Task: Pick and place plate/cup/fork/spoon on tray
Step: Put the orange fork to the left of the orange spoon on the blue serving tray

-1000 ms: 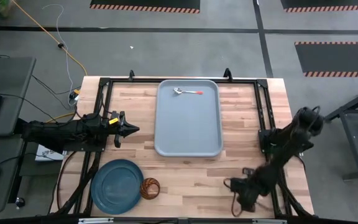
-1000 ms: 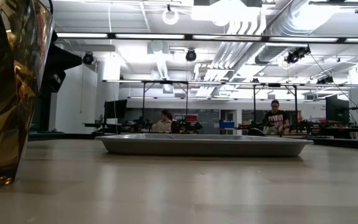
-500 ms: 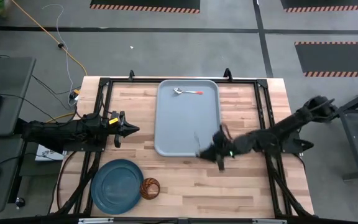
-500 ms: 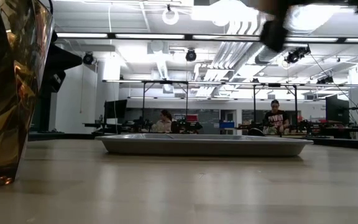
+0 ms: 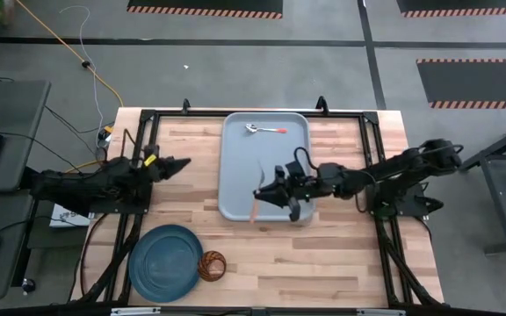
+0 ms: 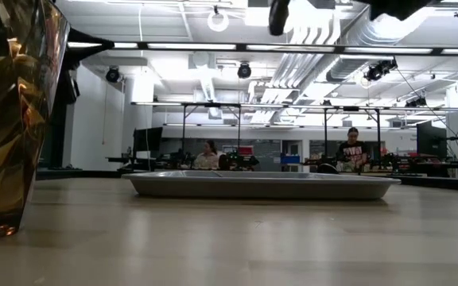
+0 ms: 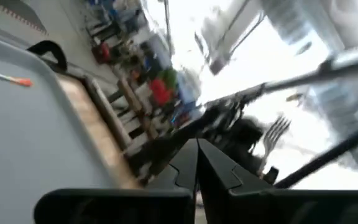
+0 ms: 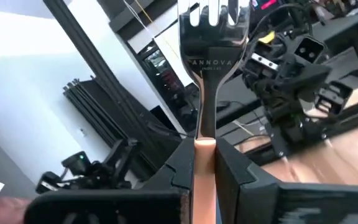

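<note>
Right gripper (image 5: pixel 275 195) is over the near right part of the tray (image 5: pixel 235 167), fingers clamped on the fork's (image 8: pixel 209 59) orange handle. In the right wrist view its silver tines point up, long axis crosswise to the fingers. The tray is pale grey-blue, rectangular and rimmed; the spoon (image 5: pixel 265 130) lies crosswise at its far end. The round teal plate (image 5: pixel 165 262) and amber patterned cup (image 5: pixel 212 265) sit touching on the wooden bench (image 5: pixel 191 167). Left gripper (image 5: pixel 176 165) is rising left of the tray, fingers closed on nothing.
</note>
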Controlling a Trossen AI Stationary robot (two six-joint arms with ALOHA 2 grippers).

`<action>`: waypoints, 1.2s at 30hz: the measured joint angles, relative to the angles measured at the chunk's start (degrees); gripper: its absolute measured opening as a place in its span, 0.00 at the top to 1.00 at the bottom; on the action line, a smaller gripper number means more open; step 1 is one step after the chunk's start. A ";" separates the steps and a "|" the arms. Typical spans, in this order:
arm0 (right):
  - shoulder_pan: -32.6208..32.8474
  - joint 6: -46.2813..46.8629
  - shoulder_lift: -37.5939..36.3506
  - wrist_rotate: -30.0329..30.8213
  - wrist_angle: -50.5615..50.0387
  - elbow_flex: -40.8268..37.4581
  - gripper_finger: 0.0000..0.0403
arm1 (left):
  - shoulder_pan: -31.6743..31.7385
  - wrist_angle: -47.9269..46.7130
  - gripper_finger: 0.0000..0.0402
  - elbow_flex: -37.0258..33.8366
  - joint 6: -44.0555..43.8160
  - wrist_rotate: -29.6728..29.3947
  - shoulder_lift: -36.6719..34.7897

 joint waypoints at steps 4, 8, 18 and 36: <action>-1.96 -1.92 2.35 -2.47 -0.06 3.29 0.96 | -0.70 11.43 0.98 1.27 -0.51 2.25 4.76; -4.54 -2.00 4.78 -7.13 -0.02 7.32 0.96 | -2.74 11.09 0.90 8.05 3.09 4.49 13.67; -8.39 -3.36 10.92 -20.84 -0.02 21.06 0.96 | -4.00 10.08 0.58 23.44 -2.26 15.07 42.87; -10.86 -3.82 11.18 -21.24 2.21 22.76 0.97 | -4.00 23.83 0.49 33.16 -3.25 28.74 56.24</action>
